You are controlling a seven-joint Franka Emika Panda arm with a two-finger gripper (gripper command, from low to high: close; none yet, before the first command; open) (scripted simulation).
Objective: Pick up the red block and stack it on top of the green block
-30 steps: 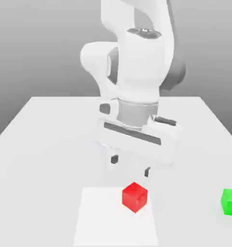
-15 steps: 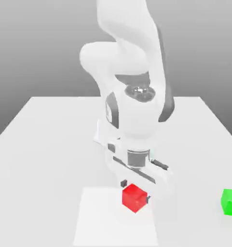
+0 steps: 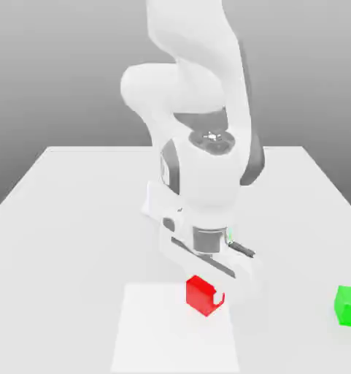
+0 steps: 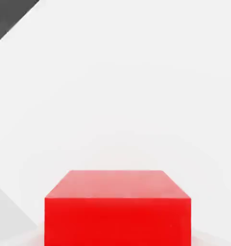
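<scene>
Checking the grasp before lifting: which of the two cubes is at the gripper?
The red block, clamped under the gripper; the green block sits apart at the exterior view's right.

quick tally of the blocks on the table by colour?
red block: 1
green block: 1
total: 2

light: bright, even | shadows: faint, soft | glare: table [image 3: 68,219] washed near-white | edges: slightly soft
</scene>
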